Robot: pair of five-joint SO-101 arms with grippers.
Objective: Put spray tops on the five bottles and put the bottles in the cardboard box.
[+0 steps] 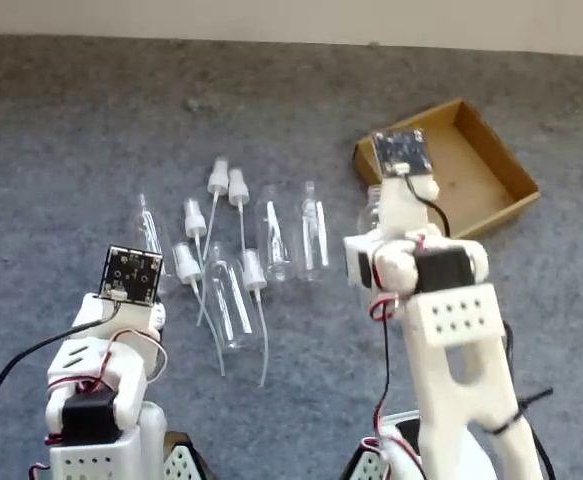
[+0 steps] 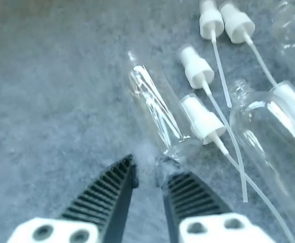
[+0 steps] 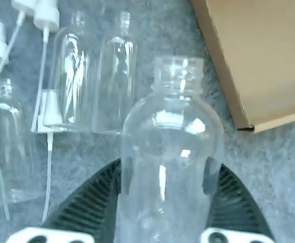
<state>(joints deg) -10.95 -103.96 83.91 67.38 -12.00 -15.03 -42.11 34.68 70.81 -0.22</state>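
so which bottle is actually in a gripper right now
The bottle held in the right gripper, beside the cardboard box; the other four lie loose on the table.

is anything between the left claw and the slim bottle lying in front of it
Nothing visible: the left claw is closed right at the end of the slim bottle, with only carpet between them.

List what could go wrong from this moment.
1. The uncapped bottle in the right gripper is close to the cardboard box; it might get boxed without a top.
2. The left gripper sits at the end of the slim bottle, which could slide away rather than be grasped.
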